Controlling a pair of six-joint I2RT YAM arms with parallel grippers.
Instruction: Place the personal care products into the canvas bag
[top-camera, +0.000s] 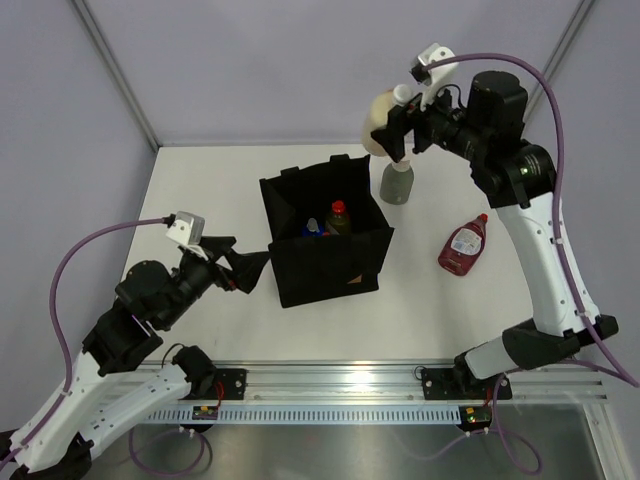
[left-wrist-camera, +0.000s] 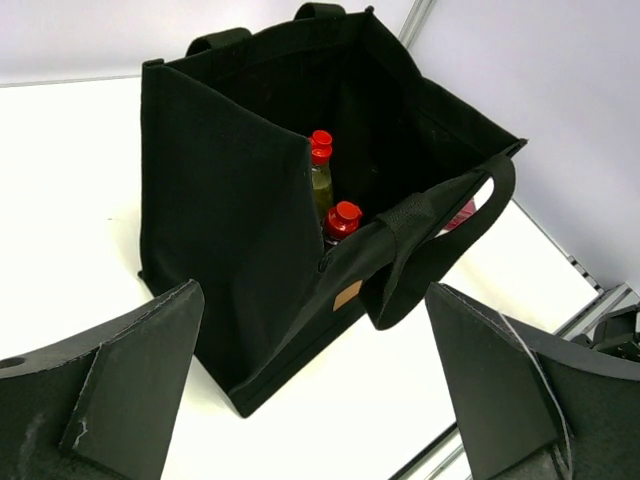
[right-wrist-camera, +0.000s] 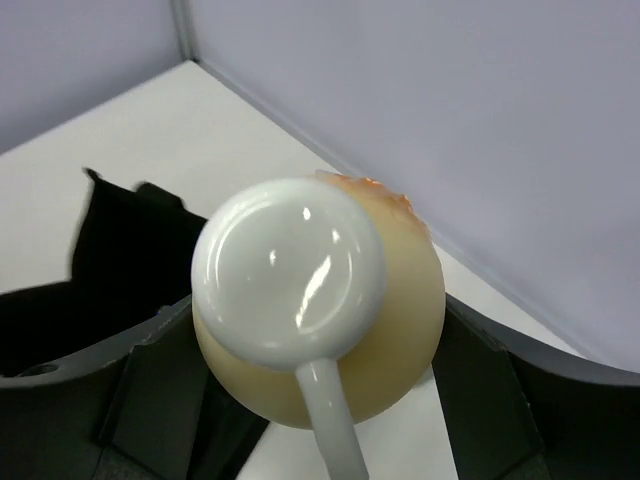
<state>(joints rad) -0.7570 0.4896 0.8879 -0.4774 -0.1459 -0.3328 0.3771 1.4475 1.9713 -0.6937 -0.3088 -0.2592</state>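
One cream bottle (top-camera: 381, 132) is clear of the table, clamped in the right gripper (top-camera: 398, 128). In the overhead view it sits at 1 o'clock of the canvas bag (top-camera: 300, 265), past the bag's far right corner.
- Body: bulbous, glossy plastic, pale cream-yellow, with an orange-tinted patch at one edge.
- White cap (right-wrist-camera: 290, 270): smooth shiny domed disc; a thin white stem runs from it toward 6 o'clock in the wrist view.
- Long axis: cap end toward 1 o'clock overhead, base toward 7 o'clock. The cap faces the right wrist camera head-on.
- Fingers (right-wrist-camera: 150, 390): matte dark grey, one on each flank of the body, jaws closed round its widest part.

At 6 o'clock of it a grey-green bottle (top-camera: 397, 185) stands upright on the white table (top-camera: 200, 200). At 5 o'clock a dark red bottle (top-camera: 462, 250) lies flat with its cap toward 1 o'clock.

Bag: black woven fabric, boxy, open-topped, soft walls sagging inward, short handles, small tan tag (left-wrist-camera: 348, 294) on one wall. Inside are an upright yellow bottle (left-wrist-camera: 320, 188) with a red cap, a second red cap (left-wrist-camera: 343, 215) beside it, and something blue (top-camera: 312, 228) seen from overhead.

Left gripper (top-camera: 245, 258): at 9 o'clock of the bag, jaws spread wide and empty, aimed at the bag's wall, near it but apart.
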